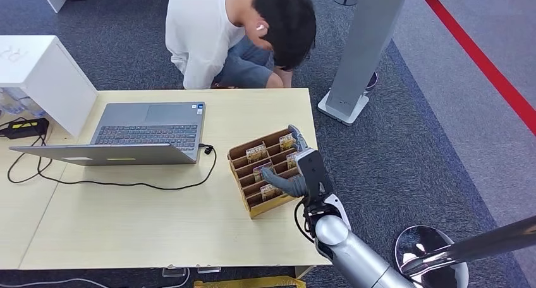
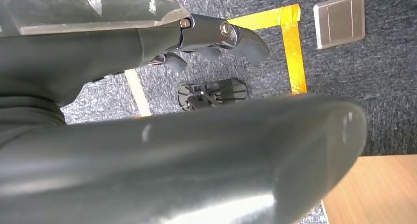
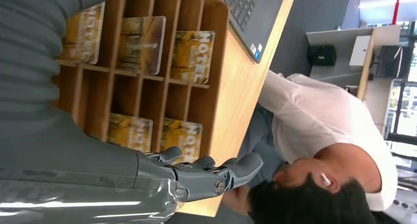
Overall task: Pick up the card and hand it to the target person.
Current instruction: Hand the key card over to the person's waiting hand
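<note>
Right hand [image 1: 297, 171] is positioned over the right end of the wooden card rack [image 1: 243, 174], which stands on the light wooden table [image 1: 126, 225] near its right edge. Thumb extends across the front of the rack; fingers [image 3: 236, 167] reach past the rack's far wall, slightly spread and holding nothing. In the right wrist view the fingers lie extended beside the rack's end wall, touching no card.

Rack compartments hold several yellow cards printed "HOTEL" [image 3: 193, 57]. Each card stands tilted in its own slot. In the right wrist view three cards sit in one row of slots and two in the next row, the closest card [image 3: 179, 138] just beside the fingers. All cards are in the rack.

Left hand [image 2: 216, 37] hangs over dark grey carpet [image 2: 383, 86] marked with yellow tape [image 2: 295, 52]. Its fingers are slightly curled and apart, holding nothing.

Laptop [image 1: 145, 133] sits open on the table left of the rack, with a black cable [image 1: 126, 184] running from its right side across the tabletop. White box [image 1: 38, 70] stands at the table's far left corner.

Person in a white shirt [image 1: 202, 29] crouches on the carpet just beyond the table's far edge, head bowed toward the table. Grey stand [image 1: 363, 54] rises to the person's right, near a red barrier belt [image 1: 480, 60].
</note>
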You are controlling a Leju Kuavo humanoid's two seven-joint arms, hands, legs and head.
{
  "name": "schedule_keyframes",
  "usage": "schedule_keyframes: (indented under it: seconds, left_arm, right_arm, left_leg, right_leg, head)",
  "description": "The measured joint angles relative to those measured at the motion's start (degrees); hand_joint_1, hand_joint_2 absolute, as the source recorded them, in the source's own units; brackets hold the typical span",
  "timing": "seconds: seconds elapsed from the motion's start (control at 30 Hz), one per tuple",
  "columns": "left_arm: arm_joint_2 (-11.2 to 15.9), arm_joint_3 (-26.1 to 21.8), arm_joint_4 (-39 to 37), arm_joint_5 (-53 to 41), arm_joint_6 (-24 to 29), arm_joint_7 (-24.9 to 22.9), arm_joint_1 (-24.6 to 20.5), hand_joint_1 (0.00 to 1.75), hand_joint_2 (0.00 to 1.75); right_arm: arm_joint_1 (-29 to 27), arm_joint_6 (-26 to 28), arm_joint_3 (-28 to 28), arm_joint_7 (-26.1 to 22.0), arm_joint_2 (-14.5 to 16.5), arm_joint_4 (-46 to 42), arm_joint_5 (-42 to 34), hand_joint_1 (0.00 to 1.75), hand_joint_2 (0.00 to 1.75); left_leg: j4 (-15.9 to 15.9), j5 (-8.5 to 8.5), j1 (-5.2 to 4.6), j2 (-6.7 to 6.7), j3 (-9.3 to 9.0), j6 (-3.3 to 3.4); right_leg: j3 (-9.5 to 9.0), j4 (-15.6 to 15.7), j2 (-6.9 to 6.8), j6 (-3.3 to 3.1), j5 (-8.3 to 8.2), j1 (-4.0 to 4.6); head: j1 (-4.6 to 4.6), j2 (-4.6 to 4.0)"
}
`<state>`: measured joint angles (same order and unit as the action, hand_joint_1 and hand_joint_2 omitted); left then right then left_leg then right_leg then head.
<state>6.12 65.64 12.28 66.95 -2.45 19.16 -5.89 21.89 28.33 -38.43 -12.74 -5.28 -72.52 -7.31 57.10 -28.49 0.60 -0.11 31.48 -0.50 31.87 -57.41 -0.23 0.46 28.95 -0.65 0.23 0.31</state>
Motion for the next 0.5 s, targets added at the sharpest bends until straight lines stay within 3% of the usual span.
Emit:
schedule_keyframes:
  seconds: [0.3,0.5]
  left_arm:
    - [0.01,-0.27,0.00,-0.01,0.09,0.12,0.04,0.00,0.00]
    - [0.08,-0.27,0.00,-0.31,-0.01,0.12,0.03,0.00,0.00]
  right_arm:
    - [-7.65,0.54,5.08,1.86,-5.13,-10.08,-1.18,0.00,1.75]
    - [-10.92,-5.86,7.48,4.85,-7.32,-14.89,-4.26,0.00,1.75]
  left_leg:
    - [0.00,-0.01,0.00,0.00,-0.01,0.01]
    - [0.00,-0.01,0.00,0.00,-0.02,0.00]
  right_leg:
    - [-0.01,0.01,0.01,0.00,0.00,0.00]
    - [-0.02,0.01,0.01,0.00,0.00,0.00]
  head:
    - [-0.02,0.00]
    - [-0.03,0.00]
